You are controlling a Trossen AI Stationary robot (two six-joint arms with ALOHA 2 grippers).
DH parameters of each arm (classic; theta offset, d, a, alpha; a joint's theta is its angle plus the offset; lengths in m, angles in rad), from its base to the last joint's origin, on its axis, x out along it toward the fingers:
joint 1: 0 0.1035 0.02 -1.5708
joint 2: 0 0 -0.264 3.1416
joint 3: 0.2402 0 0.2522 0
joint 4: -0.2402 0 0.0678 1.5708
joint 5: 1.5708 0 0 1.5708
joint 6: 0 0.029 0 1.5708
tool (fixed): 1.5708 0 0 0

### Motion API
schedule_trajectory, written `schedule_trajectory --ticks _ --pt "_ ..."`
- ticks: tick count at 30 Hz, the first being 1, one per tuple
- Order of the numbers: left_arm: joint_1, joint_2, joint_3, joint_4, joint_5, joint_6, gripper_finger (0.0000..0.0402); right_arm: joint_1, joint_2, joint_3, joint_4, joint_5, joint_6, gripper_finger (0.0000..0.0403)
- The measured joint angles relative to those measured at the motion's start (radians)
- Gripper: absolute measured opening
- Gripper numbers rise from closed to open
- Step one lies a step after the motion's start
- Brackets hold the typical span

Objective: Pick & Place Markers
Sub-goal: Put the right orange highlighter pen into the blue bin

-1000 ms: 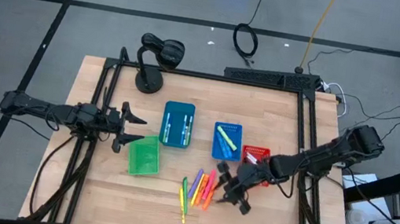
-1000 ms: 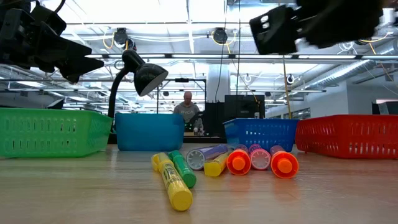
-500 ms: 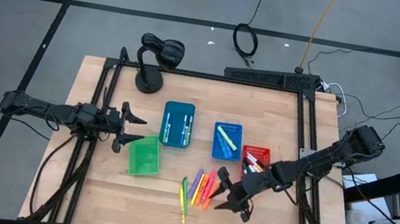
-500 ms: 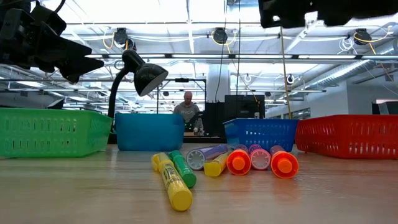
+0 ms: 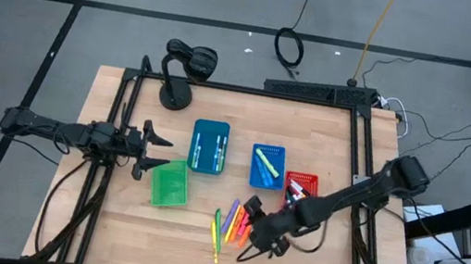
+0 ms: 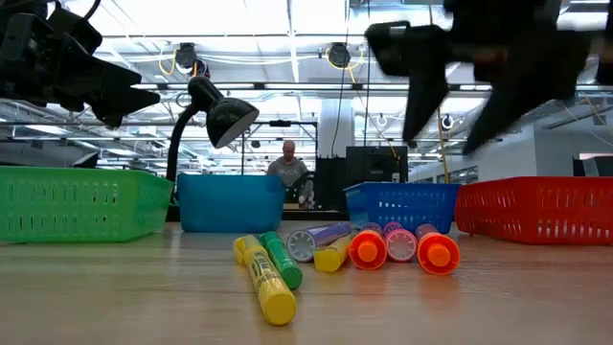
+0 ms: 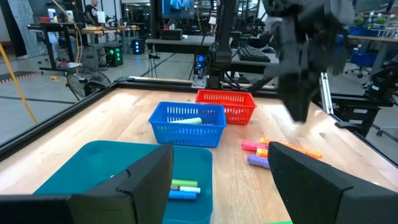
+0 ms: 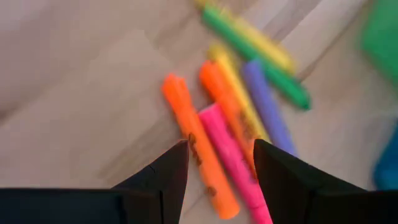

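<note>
High view: a loose cluster of thin neon markers (image 5: 233, 223) lies on the wooden worktop (image 5: 328, 137), with the right tool (image 5: 255, 231) over it. Pens already rest in the teal plastic bin (image 5: 209, 146), blue bin (image 5: 268, 166) and red bin (image 5: 302, 185); the green bin (image 5: 169, 183) looks bare. The left tool (image 5: 148, 148) waits beside it.

Low view: about seven markers remain unsorted.

Left wrist view: its fingers stand wide, empty.

Right wrist view: parted, empty fingers frame an orange and a pink marker, so sorting seems roughly half done.
</note>
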State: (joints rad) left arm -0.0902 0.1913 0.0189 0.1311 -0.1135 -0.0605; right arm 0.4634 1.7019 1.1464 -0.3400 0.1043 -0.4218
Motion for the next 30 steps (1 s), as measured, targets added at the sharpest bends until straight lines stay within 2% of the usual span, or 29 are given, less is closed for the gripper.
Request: schedule_trajectory --ticks 9,19,24,30 --pt "0.000 0.000 0.000 0.000 0.000 0.000 0.0267 -0.018 0.135 0.035 -0.049 -0.001 -0.013 0.0169" --pt "0.000 0.000 0.000 0.000 0.000 0.000 0.0267 -0.042 0.140 0.015 -0.037 -0.011 -0.010 0.0169" --pt "0.000 0.000 0.000 0.000 0.000 0.000 0.0267 -0.049 0.138 -0.042 0.018 -0.109 -0.006 0.0169" --pt "0.000 0.000 0.000 0.000 0.000 0.000 0.0267 -0.052 0.135 -0.082 0.085 -0.132 0.043 0.0169"
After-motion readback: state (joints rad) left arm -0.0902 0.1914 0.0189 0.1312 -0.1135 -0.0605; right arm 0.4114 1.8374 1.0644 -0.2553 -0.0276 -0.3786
